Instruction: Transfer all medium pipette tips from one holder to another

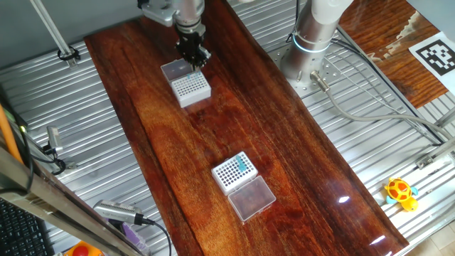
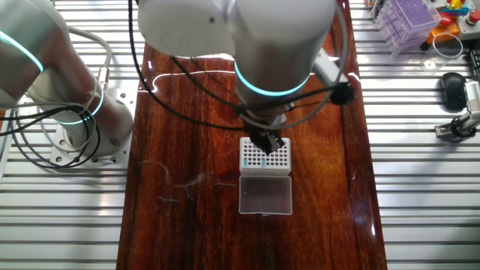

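A white tip rack [image 1: 234, 171] at the near middle of the wooden board holds several teal-blue medium pipette tips [image 1: 242, 165] in its right part; its clear lid [image 1: 252, 198] lies beside it. A second white rack [image 1: 190, 86] stands at the far end with its lid [image 1: 176, 69] behind it. This rack also shows in the other fixed view [image 2: 265, 156], with a few teal tips [image 2: 247, 159] on its left side. My gripper [image 1: 193, 57] hangs just above this second rack's far edge [image 2: 268, 142]. Its dark fingers are too small to tell whether they are open or shut.
The robot base [image 1: 313, 43] stands beside the board at the far right, with cables trailing over the metal slats. A yellow toy [image 1: 400, 192] lies at the right edge. A silvery device lies at the lower left. In the other fixed view the arm hides the first rack.
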Controlling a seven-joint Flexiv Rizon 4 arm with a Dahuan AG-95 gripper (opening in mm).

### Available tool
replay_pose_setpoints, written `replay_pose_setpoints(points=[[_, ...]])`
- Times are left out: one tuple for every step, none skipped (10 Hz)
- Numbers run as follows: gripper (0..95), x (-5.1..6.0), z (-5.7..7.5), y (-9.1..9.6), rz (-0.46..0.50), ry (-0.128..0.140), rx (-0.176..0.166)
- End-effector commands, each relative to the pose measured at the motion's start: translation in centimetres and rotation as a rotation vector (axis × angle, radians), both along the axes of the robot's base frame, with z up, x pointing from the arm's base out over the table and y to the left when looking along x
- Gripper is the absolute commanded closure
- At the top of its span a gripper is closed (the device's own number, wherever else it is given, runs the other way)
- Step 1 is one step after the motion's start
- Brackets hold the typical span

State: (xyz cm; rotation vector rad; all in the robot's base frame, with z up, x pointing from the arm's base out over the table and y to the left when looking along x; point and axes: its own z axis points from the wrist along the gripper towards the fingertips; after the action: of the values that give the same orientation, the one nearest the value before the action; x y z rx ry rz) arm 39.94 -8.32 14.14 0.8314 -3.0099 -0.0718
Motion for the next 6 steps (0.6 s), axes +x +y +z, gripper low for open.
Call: replay_pose_setpoints(points=[[95.0, 1.1, 0.5, 1.4, -0.033, 0.002, 0.013], [95.0, 1.7, 0.7, 2.5, -0.049, 0.003, 0.012], [95.0, 2.5, 0.8, 4.7, -0.082, 0.005, 0.013], [95.0, 3.0, 1.0, 7.0, -0.122, 0.007, 0.015], [95.0, 3.5, 1.2, 9.2, -0.158, 0.008, 0.014], [95.0, 3.7, 1.4, 11.4, -0.194, 0.010, 0.011]])
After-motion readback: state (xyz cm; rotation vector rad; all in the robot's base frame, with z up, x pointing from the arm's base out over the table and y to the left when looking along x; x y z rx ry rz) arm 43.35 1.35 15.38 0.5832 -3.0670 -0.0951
